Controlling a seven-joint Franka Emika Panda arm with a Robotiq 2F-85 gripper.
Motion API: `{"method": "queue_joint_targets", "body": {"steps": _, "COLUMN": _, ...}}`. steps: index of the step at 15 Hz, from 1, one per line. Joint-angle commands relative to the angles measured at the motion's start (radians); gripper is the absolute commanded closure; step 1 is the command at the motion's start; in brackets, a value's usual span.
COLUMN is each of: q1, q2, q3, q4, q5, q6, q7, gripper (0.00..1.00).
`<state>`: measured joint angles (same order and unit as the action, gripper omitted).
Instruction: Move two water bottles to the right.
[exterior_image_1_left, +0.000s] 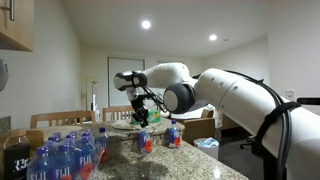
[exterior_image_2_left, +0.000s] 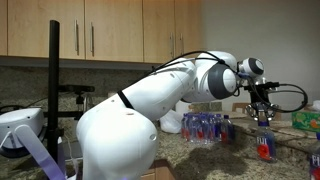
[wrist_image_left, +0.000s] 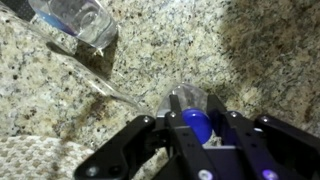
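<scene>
A small clear water bottle with a red label and blue cap (exterior_image_1_left: 145, 142) stands on the granite counter; it also shows in an exterior view (exterior_image_2_left: 265, 145). My gripper (exterior_image_1_left: 143, 117) holds it by its cap. In the wrist view the fingers (wrist_image_left: 196, 128) close on either side of the blue cap (wrist_image_left: 194, 124). A second red-label bottle (exterior_image_1_left: 174, 133) stands close beside it, apart from the gripper. The base of a clear bottle (wrist_image_left: 75, 20) shows at the top left of the wrist view.
A cluster of FIJI bottles (exterior_image_1_left: 62, 158) fills the counter's near corner; in an exterior view they stand near the wall (exterior_image_2_left: 205, 127). A woven placemat (exterior_image_1_left: 128, 125) lies behind the gripper. Wooden chairs (exterior_image_1_left: 60, 118) line the counter's far side. A bottle (exterior_image_2_left: 315, 162) shows at the frame edge.
</scene>
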<state>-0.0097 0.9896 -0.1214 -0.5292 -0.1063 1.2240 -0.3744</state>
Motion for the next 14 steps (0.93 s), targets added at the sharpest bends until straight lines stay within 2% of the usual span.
{"method": "queue_joint_targets", "body": {"steps": 1, "q1": -0.031, "q2": -0.026, "q3": -0.011, "q4": -0.042, "q5": -0.027, "q6": 0.069, "q7": -0.099, "gripper": 0.92}}
{"method": "queue_joint_targets", "body": {"steps": 14, "q1": -0.186, "q2": -0.045, "q3": -0.051, "q4": -0.051, "q5": -0.024, "q6": 0.076, "q7": -0.436, "gripper": 0.92}}
